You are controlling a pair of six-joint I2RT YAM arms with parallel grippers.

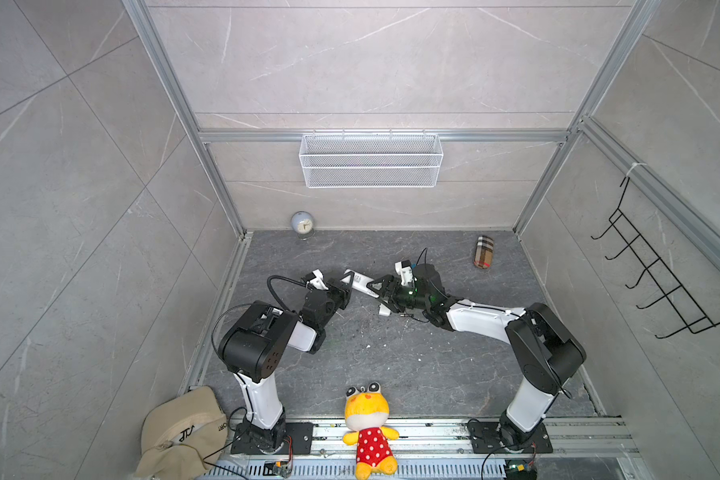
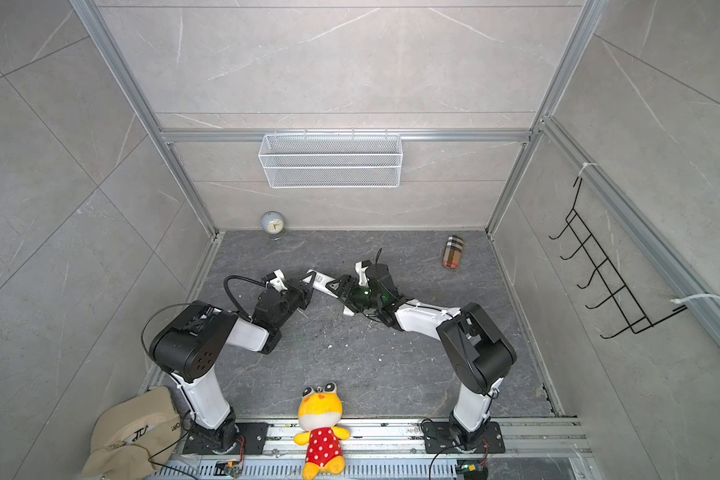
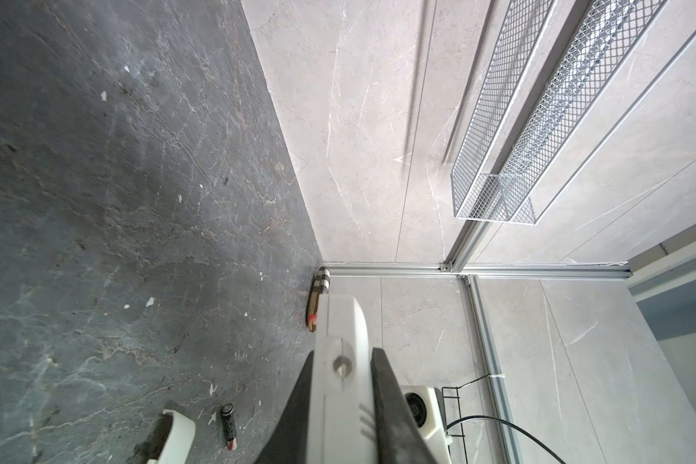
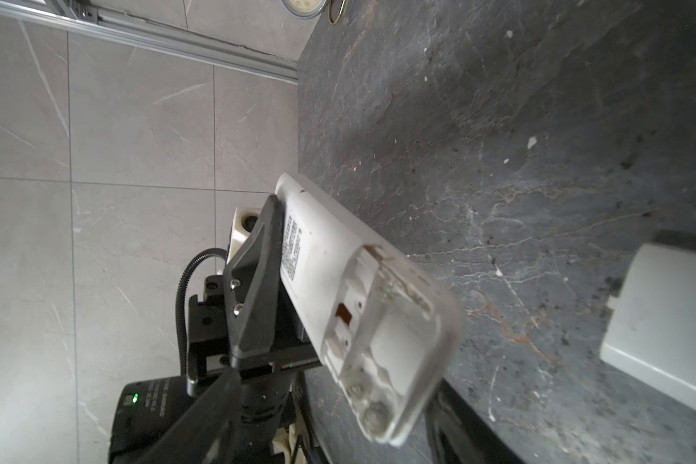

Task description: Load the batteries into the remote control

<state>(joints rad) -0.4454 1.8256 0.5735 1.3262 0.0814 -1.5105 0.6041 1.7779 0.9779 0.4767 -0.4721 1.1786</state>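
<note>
My left gripper (image 3: 343, 357) is clamped on the remote control (image 4: 338, 261), holding its solid end off the table (image 1: 391, 365). On the table near the remote's uncovered battery bay lie the white cover (image 4: 667, 317) and one battery (image 3: 228, 426), side by side. My right gripper (image 1: 380, 296) straddles that bay end, jaws spread and not gripping.

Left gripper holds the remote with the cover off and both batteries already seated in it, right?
Not quite. The left gripper holds the remote with the cover off, but the right wrist view shows its battery bay empty. One battery lies on the table in the left wrist view.
</note>
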